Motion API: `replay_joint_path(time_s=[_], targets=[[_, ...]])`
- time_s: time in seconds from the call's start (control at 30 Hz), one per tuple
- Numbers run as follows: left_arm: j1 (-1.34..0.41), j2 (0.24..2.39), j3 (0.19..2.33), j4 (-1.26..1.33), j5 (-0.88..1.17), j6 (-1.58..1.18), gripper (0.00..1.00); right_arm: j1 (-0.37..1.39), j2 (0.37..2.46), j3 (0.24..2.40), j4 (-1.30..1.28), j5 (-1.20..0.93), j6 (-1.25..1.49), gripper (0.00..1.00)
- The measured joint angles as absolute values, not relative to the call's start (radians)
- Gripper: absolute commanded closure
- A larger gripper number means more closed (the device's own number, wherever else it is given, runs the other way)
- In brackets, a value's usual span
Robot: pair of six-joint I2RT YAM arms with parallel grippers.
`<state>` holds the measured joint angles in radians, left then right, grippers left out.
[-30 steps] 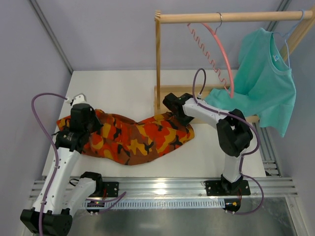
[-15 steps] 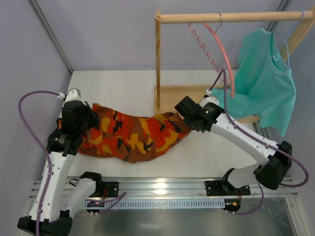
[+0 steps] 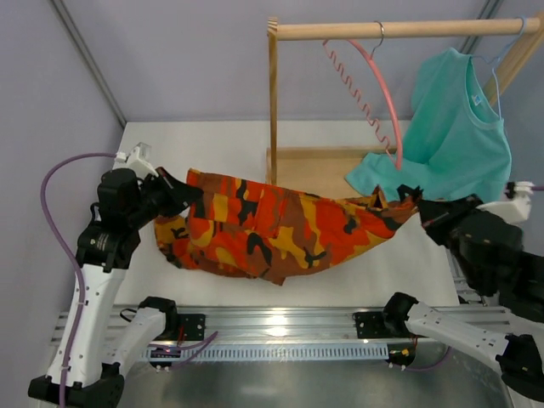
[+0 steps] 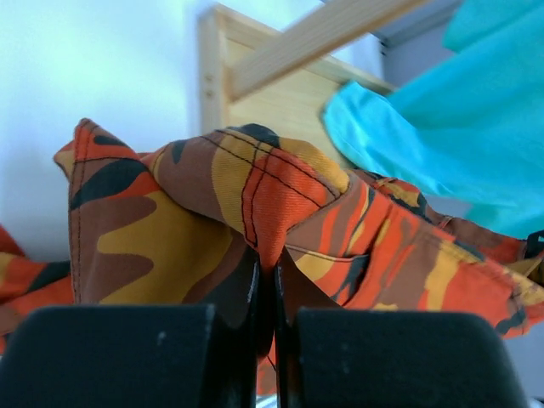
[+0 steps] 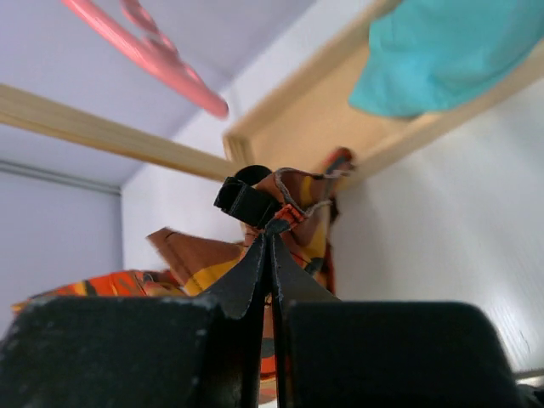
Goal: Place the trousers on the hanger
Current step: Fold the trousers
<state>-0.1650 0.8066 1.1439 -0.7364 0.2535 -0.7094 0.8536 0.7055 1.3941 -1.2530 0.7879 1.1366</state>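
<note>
While left pincer [image 3: 178, 189], right pincer [image 3: 411, 203] each pinch 1 trousers [image 3: 280, 225], 1 pink hanger [image 3: 387, 89], 1 teal T-shirt [image 3: 459, 127] hang behind.

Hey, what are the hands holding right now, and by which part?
Both hold the trousers: the left hand pinches the cloth edge at one end, the right hand at the opposite end.

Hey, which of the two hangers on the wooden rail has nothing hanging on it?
The pink-coral hanger, left of the other on the rail, is bare; the light-blue hanger carries the teal T-shirt.
</note>
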Motion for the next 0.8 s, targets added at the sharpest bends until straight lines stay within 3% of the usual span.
replay_joint_path(time_s=[0.2,0.33,0.43,0.6,0.8], targets=[[-0.259,0.894,1.093,-0.617,0.395,-0.785,0.61,0.852,0.645,1.596,-1.283,0.96,1.001,0.96],[-0.286,1.039,1.095,-0.604,0.419,-0.755,0.39,0.851,0.693,1.567,-1.322,0.984,0.962,0.96],[-0.278,1.138,1.095,-0.653,0.313,-0.731,0.3,0.851,0.754,1.479,-1.34,0.973,0.969,0.96],[-0.215,1.218,1.111,-0.673,0.208,-0.722,0.28,0.851,0.748,1.317,-1.348,0.947,0.99,0.96],[-0.211,1.53,1.199,-0.615,0.249,-0.72,0.27,0.85,0.555,1.205,-1.301,0.905,0.973,0.96]])
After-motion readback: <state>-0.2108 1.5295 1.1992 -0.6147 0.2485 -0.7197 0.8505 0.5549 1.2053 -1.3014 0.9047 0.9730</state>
